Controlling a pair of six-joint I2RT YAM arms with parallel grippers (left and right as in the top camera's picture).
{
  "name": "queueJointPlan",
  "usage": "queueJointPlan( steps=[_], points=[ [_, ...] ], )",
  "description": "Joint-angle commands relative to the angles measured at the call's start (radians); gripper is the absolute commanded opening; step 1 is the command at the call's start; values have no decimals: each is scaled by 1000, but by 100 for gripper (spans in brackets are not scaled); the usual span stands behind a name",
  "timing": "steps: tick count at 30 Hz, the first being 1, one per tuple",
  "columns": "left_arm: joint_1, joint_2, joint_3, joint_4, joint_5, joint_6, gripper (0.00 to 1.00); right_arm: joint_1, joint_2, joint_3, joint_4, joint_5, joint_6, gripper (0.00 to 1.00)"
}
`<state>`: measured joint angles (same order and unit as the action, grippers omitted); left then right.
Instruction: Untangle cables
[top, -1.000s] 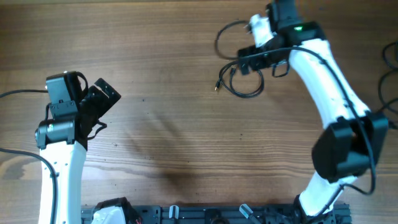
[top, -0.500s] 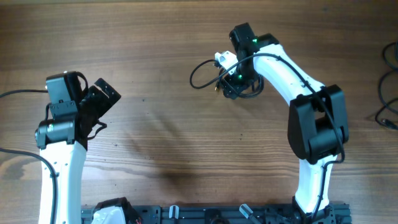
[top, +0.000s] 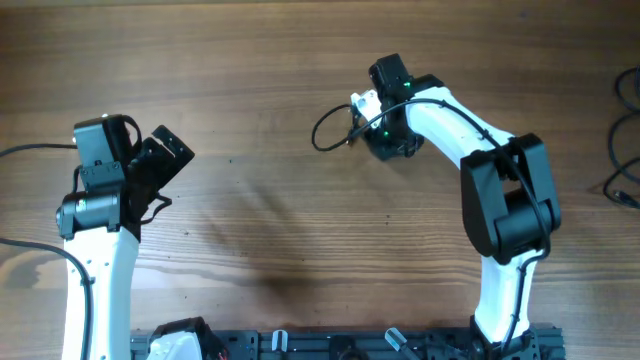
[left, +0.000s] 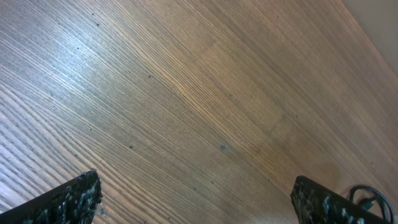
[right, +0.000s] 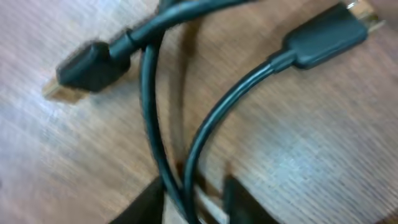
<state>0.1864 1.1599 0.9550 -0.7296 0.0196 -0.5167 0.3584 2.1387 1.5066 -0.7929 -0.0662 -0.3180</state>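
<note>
The cables (top: 331, 128) lie at the table's far middle: a small dark tangle under my right gripper (top: 386, 136). In the right wrist view two black cable strands (right: 152, 106) run between the fingers of that gripper (right: 196, 200). The jaws stand narrow: the left finger (right: 146, 206) touches the strands, and a slim gap shows beside the right finger (right: 247, 202). Two plug ends (right: 90, 65) (right: 326, 34) rest on the wood. My left gripper (top: 165, 160) hangs wide open over bare wood at the left, far from the cables; its fingertips (left: 78, 199) frame nothing.
Thicker black cords (top: 625, 150) lie at the table's right edge. A dark rack (top: 350, 345) runs along the near edge between the two arm bases. The left arm's own wire (top: 30, 150) trails off to the left.
The right arm swung in from the far right and came down on the tangle, its jaws narrowing around the strands. The cables stayed about where they were. The left arm has not moved.
</note>
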Motion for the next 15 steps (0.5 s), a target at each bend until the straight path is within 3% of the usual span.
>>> queueJointPlan(
  steps=[1, 5, 15],
  points=[
    [6, -6, 6, 0, -10, 15, 100, 2, 24, -69, 29, -23, 60, 22],
    [6, -6, 6, 0, -10, 15, 100, 0, 23, -58, 6, -20, 158, 4],
    [6, -6, 6, -1, -10, 14, 100, -63, -46, 230, -216, 142, 190, 4]
  ],
)
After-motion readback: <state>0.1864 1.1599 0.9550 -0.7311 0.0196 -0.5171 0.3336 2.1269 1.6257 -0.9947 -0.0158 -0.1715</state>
